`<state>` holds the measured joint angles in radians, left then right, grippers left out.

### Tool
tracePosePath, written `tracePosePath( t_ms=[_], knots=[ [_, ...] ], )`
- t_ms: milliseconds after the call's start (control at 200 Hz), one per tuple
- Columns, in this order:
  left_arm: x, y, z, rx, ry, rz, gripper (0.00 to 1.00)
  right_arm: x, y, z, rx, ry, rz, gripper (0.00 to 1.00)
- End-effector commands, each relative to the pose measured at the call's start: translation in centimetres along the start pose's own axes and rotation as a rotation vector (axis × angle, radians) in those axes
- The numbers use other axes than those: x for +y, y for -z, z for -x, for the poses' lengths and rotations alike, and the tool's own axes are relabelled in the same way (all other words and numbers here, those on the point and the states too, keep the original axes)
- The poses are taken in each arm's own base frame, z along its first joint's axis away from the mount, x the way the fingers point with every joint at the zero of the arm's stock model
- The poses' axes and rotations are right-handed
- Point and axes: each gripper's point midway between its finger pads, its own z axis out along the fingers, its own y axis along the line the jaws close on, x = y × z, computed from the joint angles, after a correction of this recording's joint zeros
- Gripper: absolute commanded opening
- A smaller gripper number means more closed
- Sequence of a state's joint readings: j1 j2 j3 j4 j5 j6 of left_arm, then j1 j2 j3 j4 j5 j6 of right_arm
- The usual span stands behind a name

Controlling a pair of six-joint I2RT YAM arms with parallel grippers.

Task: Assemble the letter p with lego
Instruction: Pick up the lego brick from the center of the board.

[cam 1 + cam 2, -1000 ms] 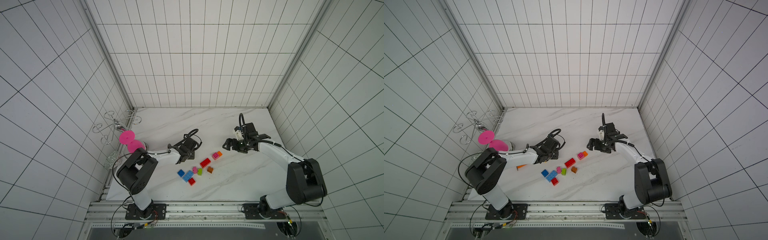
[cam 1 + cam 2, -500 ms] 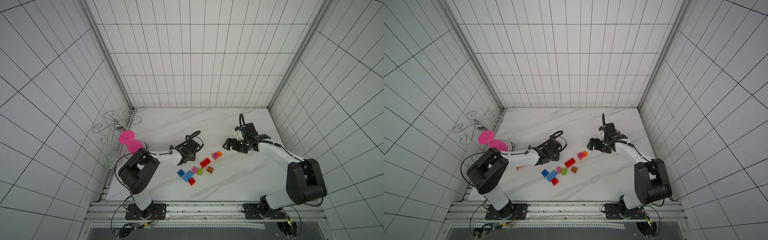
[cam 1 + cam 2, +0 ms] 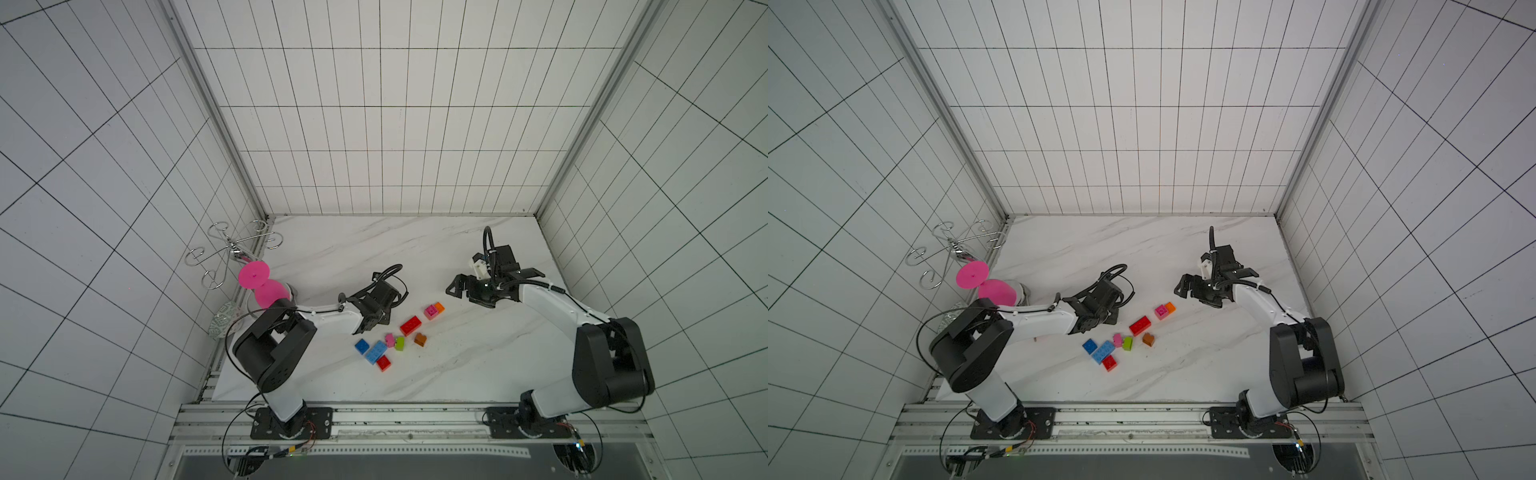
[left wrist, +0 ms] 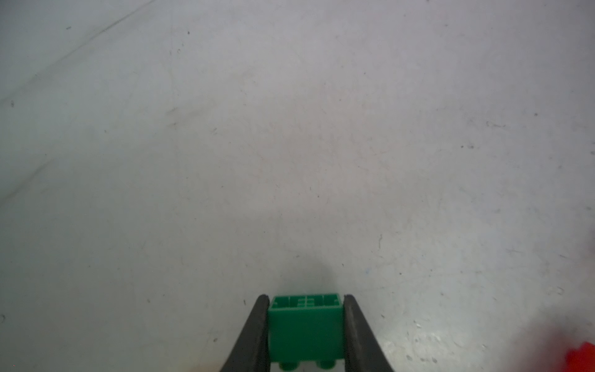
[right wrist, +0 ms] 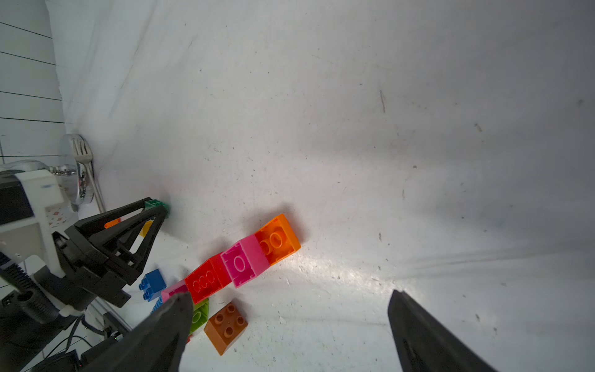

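Left gripper [image 4: 306,298]: fingers [image 4: 257,331] clamped on green brick [image 4: 306,331].
Brick held studs toward the wrist, close to the table [image 4: 289,145], just left of the loose bricks [image 3: 410,325] lying near centre: red, pink, orange, blue, lime, brown. Right gripper [image 5: 291,296] spread wide, empty, hangs right of and beyond them.

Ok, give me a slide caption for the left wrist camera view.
Left gripper, jaws shut on a small green studded plastic brick, hollow underside showing, white scuffed tabletop beyond.
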<state>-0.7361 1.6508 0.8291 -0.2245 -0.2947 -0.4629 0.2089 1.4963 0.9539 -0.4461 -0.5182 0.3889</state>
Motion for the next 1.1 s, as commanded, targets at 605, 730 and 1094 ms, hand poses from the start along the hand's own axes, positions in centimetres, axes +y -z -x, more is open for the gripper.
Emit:
tracePosePath(
  t_ms=[605,730,1094],
  knots=[
    [-11.4,16.6,4.9,-0.52,-0.359,-0.663,0.22,13.4,4.3,-3.3,0.203,0.126,0.424,0.69],
    [-11.7,16.3,4.7,-0.513,-0.373,-0.663,0.22,14.8,3.9,-4.4,0.249,0.175,0.43,0.64],
    [-12.6,15.8,4.1,-0.499,-0.402,-0.656,0.22,16.6,2.5,-6.1,0.324,0.247,0.436,0.43]
  ],
)
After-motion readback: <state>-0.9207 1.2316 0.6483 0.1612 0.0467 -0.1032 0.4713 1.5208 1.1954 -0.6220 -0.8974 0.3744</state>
